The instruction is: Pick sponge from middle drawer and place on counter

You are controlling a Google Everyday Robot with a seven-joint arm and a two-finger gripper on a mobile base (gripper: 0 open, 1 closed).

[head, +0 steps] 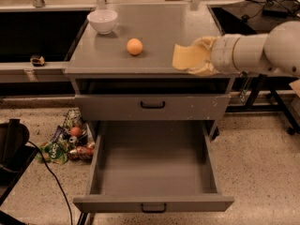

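My gripper (pixel 200 56) comes in from the right on a thick white arm and is shut on the pale-yellow sponge (pixel 184 56). It holds the sponge just above the right front part of the grey counter (pixel 154 27). The middle drawer (pixel 154 165) is pulled wide open below and in front of the cabinet. Nothing lies in its tray.
A round orange ball (pixel 134 46) lies mid-counter, left of the sponge. A white bowl (pixel 102 21) stands at the counter's back left. The upper drawer (pixel 152 105) is closed. Snack bags and cans (pixel 70 142) lie on the floor left, by a black cable (pixel 51 177).
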